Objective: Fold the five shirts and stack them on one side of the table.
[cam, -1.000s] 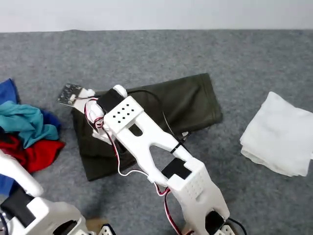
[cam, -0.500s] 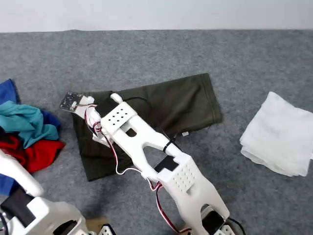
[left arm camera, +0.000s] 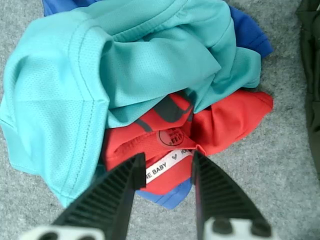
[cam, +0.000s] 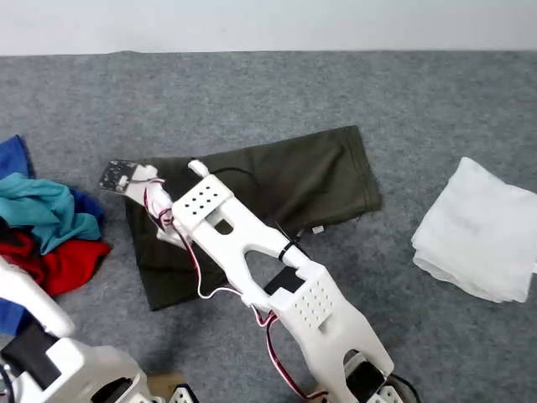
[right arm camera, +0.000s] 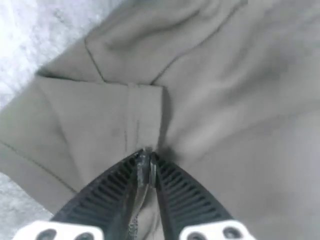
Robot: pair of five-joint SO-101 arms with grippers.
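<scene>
A dark olive shirt (cam: 310, 180) lies spread across the middle of the grey table; the right wrist view shows its folds (right arm camera: 225, 90) up close. My right gripper (cam: 158, 210) is at its left end, shut on a pinched ridge of the olive cloth (right arm camera: 145, 162). A folded white shirt (cam: 478, 231) rests at the right side. At the left edge lies a heap of a teal shirt (cam: 46, 210), a red shirt (cam: 63, 260) and a blue shirt (cam: 13, 155). My left gripper (left arm camera: 168, 162) hangs open just above the red shirt (left arm camera: 225, 125), beside the teal shirt (left arm camera: 100, 65).
The grey felt table top (cam: 252, 92) has free room along the back and between the olive shirt and the white one. A pale wall runs behind the far edge. The left arm's base (cam: 67, 369) stands at the near left corner.
My right gripper has shifted slightly toward the near left over the olive shirt's left end, and is still moving. The heap and the white shirt stayed put.
</scene>
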